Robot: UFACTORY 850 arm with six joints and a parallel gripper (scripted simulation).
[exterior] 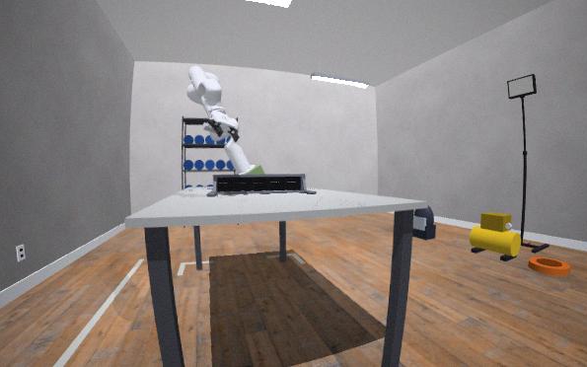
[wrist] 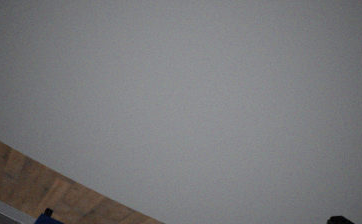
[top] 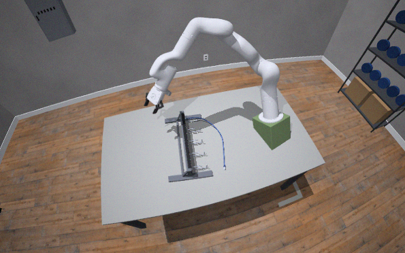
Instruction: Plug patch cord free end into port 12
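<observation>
Rack point(top: 188, 146) stands mid-counter point(top: 141, 170); patch cord point(top: 218, 136) lies between rack and robot base point(top: 272, 130), its free plug point(top: 224, 167) on the counter; gripper point(top: 154, 105) hangs above rack's far end

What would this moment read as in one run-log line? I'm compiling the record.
phase: approach | gripper: open, empty, above rack's far end | patch cord: free plug on table, ungrasped | rack: upright

The top view looked down from high and well back, taking in the whole table point(top: 141, 190) and the gripper point(top: 154, 104). The exterior view sat low, near table-edge height, facing across the table point(exterior: 283, 207) toward the gripper point(exterior: 227, 130). The wrist view, close in, faced past the gripper onto bare table point(wrist: 207, 100).
</observation>
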